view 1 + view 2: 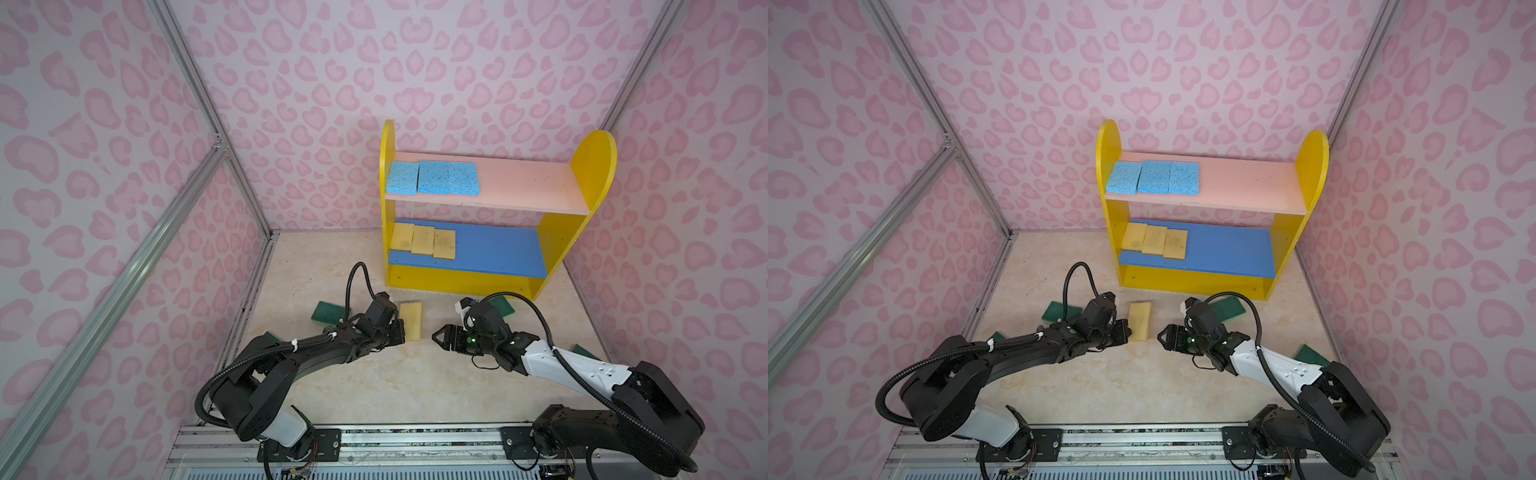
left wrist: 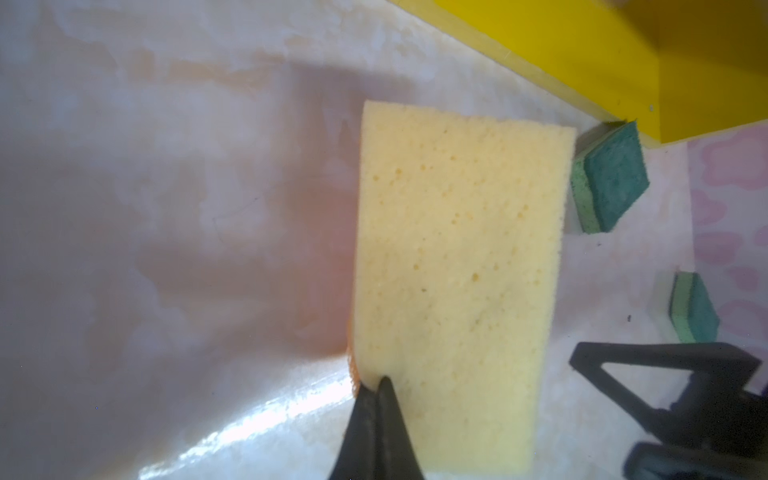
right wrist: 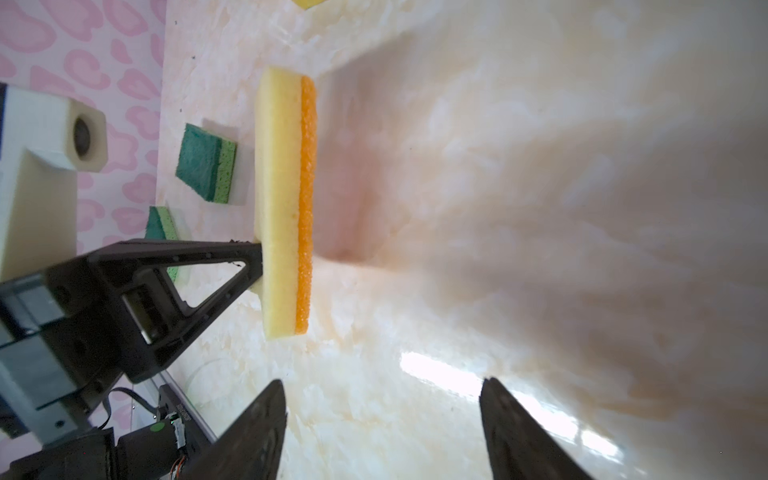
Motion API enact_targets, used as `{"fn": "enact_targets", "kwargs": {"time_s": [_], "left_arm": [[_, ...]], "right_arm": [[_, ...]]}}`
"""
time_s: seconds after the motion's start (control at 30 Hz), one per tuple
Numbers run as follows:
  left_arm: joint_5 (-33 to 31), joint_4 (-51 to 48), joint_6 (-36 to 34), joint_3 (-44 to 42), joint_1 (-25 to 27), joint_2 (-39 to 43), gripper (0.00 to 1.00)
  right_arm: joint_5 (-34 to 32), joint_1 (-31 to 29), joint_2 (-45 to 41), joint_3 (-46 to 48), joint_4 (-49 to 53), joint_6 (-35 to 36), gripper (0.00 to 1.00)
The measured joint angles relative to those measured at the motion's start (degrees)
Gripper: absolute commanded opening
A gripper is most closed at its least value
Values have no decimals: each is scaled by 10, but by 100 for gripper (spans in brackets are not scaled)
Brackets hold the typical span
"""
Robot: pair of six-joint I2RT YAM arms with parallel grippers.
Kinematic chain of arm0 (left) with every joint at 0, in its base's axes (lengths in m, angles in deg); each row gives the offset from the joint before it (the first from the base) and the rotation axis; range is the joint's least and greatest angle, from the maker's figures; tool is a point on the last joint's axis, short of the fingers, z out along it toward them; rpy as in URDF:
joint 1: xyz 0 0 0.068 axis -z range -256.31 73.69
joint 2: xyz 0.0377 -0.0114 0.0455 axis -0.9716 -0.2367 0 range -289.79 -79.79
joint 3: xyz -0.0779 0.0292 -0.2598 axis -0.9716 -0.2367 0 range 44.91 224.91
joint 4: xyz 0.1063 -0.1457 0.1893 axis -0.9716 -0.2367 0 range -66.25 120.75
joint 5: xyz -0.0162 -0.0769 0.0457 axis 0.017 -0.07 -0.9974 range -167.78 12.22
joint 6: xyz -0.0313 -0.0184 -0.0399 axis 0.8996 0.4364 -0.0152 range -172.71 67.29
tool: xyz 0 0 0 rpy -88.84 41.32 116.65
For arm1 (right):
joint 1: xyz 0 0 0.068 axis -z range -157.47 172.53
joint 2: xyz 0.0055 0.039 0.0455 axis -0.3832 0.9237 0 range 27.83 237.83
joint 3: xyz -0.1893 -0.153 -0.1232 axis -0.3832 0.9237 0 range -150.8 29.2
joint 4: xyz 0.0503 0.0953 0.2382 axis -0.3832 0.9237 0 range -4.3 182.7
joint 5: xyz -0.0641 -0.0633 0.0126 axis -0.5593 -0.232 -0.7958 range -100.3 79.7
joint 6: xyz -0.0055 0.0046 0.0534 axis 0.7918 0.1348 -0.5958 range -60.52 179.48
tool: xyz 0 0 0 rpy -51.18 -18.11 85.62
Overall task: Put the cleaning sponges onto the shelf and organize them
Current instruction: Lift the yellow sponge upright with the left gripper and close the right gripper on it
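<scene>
Left fingers [image 2: 365,436] are pinched shut on the fourth yellow sponge [image 1: 411,322], held on edge before the shelf [image 1: 594,174]; right fingers [image 3: 257,432] stand wide apart, empty, near it. Next, I judge, it must go in under the pink board [image 1: 519,183] and lie flat beside the three yellows [image 1: 423,240] on the blue board [image 1: 498,249]. Three blue sponges [image 1: 432,178] sit on the pink board; four green sponges [image 1: 328,311] lie on the surface [image 1: 374,386].
</scene>
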Motion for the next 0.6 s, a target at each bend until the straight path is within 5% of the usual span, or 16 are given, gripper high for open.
{"fn": "enact_targets", "kwargs": {"time_s": [0.27,0.4,0.6], "left_arm": [[2,-10,17,3,2,13,3],[3,-12,22,3,3,16,3],[7,-14,26,6,3,33,3]], "right_arm": [[-1,-45,13,-20,-39,-15,74],[-5,-47,26,-30,-52,-22,58],[0,-48,56,-46,-64,-26,49]]}}
